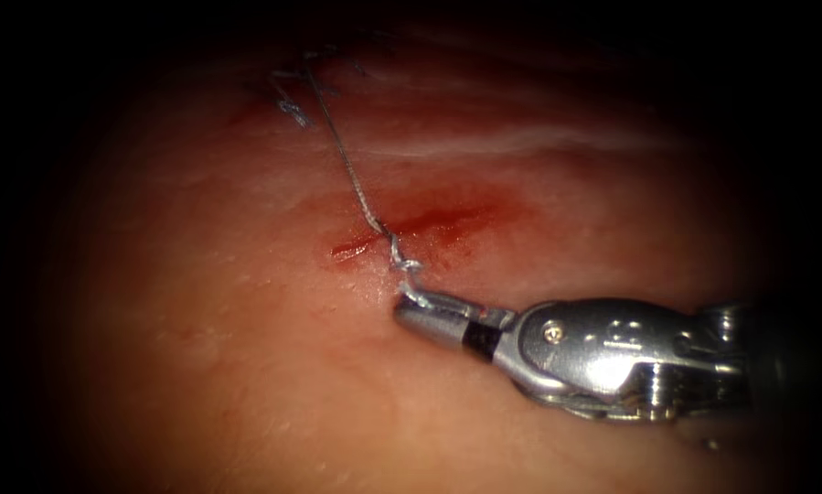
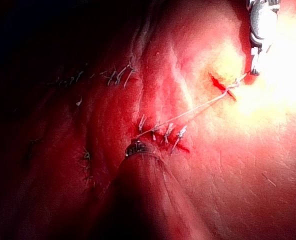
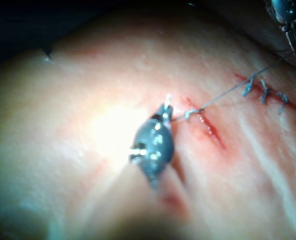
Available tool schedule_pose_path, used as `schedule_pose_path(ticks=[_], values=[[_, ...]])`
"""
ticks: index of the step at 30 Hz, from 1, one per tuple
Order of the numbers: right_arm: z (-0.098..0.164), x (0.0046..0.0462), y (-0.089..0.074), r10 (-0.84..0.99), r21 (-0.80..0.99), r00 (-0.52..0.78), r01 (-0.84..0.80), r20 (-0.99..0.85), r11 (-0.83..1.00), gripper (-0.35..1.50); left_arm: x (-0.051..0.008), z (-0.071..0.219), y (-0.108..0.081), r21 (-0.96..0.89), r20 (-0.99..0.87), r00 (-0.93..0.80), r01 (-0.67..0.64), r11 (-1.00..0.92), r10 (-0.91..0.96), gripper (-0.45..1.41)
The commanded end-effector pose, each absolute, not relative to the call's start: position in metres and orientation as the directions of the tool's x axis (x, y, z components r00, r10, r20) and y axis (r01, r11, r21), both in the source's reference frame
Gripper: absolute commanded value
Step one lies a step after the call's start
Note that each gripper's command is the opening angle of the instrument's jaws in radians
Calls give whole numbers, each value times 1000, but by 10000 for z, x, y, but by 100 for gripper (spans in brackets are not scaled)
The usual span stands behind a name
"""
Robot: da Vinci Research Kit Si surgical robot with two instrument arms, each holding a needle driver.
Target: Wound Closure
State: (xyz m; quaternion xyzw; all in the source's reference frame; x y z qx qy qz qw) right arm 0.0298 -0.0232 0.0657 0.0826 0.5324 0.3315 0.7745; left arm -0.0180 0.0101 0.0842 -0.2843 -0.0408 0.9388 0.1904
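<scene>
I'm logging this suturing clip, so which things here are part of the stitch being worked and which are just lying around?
In the job:
- silver right needle driver, jaws shut on the thread
- thin grey thread, stretched taut across the cut
- short red cut in the pink pork tissue
- left tool, far end of the thread

Lying about:
- older finished stitches
- cut thread ends

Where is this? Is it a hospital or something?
Probably a practice bench for sewing up cuts, not a hospital. A small metal robot tool holds thread beside a short red cut in a slab of pork tissue. Finished stitches sit on another cut nearby.
</scene>
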Motion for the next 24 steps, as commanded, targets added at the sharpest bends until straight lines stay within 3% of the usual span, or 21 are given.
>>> schedule_pose_path(ticks=[1, 24], values=[[662, 306, -240, 598, 479, 215, -420, -772, 771, -35, -183, 849, 103, -182, -517, -765, -340, -923, 384, -45], [651, 307, -263, 573, 484, 246, -339, -782, 807, -35, -162, 886, 116, -145, -490, -759, -415, -898, 429, -45]])
